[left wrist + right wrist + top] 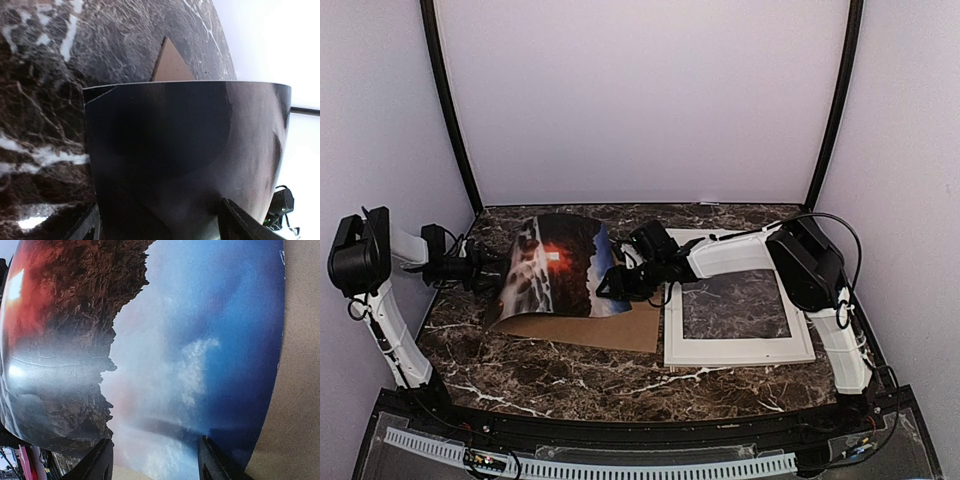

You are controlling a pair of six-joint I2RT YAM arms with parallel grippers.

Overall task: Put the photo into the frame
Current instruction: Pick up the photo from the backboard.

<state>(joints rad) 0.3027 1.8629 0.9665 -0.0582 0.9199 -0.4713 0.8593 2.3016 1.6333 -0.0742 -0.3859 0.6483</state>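
Observation:
The photo (pixel 555 268), a red sun over dark rocks under blue sky, lies bowed over a brown backing board (pixel 615 328), with its left side raised off the table. My left gripper (pixel 488 272) is at that raised left edge. In the left wrist view its jaws are wide apart, open (pixel 162 226), with the photo's dark underside (pixel 185 150) arching in front of them. My right gripper (pixel 612 283) is at the photo's right edge, partly closed, fingertips over the blue sky part (pixel 210 340). The white frame (pixel 740 352) lies flat to the right.
Dark marble tabletop (pixel 570 375) shows through the frame's opening. The backing board (pixel 300 390) sticks out past the photo's near and right edges, and one corner (pixel 172 65) shows in the left wrist view. White walls enclose the table on three sides.

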